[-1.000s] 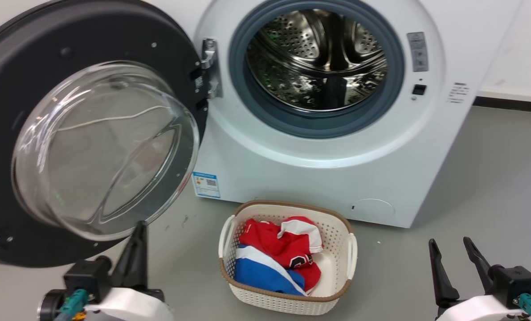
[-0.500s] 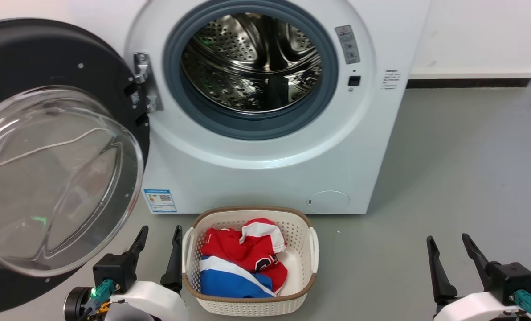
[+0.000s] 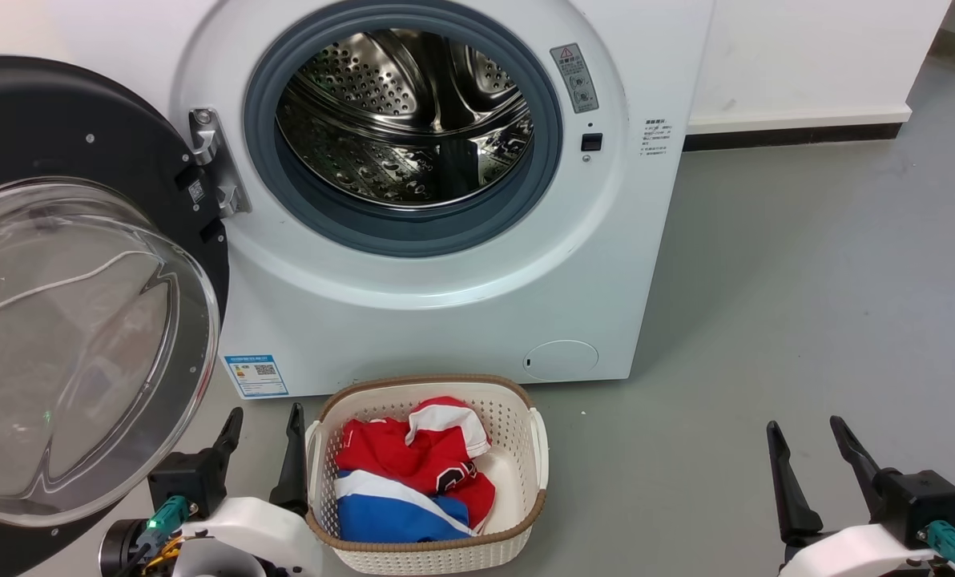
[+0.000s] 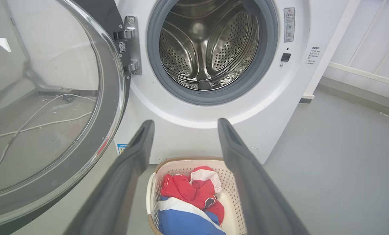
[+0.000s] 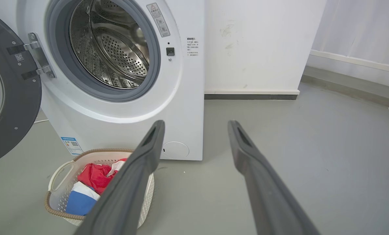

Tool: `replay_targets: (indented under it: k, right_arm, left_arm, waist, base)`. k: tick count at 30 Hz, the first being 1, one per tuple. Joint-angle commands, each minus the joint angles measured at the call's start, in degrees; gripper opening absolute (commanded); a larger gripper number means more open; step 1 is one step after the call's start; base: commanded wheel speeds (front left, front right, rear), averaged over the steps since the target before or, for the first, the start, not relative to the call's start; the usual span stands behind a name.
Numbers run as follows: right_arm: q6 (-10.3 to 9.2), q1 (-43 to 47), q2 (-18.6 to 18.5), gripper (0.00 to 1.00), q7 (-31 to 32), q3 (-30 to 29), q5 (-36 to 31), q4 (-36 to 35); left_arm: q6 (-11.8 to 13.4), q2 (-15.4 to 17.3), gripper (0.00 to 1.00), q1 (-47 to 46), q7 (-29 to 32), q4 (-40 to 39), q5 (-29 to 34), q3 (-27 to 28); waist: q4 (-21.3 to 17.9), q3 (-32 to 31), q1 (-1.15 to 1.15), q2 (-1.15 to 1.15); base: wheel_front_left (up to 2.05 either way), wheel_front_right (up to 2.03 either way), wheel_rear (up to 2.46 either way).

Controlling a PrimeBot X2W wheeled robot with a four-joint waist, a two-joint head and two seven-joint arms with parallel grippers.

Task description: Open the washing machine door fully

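The washing machine stands white in front of me, its steel drum exposed inside the grey ring. The washing machine door, black with a bulging glass bowl, hangs swung far out on its left hinge. My left gripper is open and empty, low between the door's lower rim and the basket, touching neither. In the left wrist view the left gripper points at the machine front, with the door to its left. My right gripper is open and empty over bare floor; its own view shows the right gripper and the door.
A cream laundry basket with red, white and blue clothes sits on the grey floor right before the machine. A white wall with a dark skirting runs behind at right. A thin white cable lies on the floor behind the door glass.
The head camera has turned, so the whole picture shifted left. My left gripper has drawn back from the glass bowl's lower edge to beside the basket. The right gripper has moved a little.
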Motion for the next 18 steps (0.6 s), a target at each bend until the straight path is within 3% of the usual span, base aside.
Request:
replay_targets:
  k: [1,18]
  right_arm:
    - [-0.02,0.10,0.09,1.00,0.01,0.06,0.36,-0.29]
    - [-0.02,-0.22,0.09,1.00,-0.42,0.24,0.90,0.24]
  left_arm:
    - [-0.07,-0.31,1.00,0.19,-0.37,0.10,0.54,0.27]
    - [-1.63,-2.07,1.00,0.80,-0.34,1.25,2.67,2.68]
  waist:
    - [0.05,-0.04,0.00,0.00]
    - [0.74,-0.22,0.00,0.00]
  base:
    - [0.00,0.00,0.00]
    - [0.00,0.00,0.00]
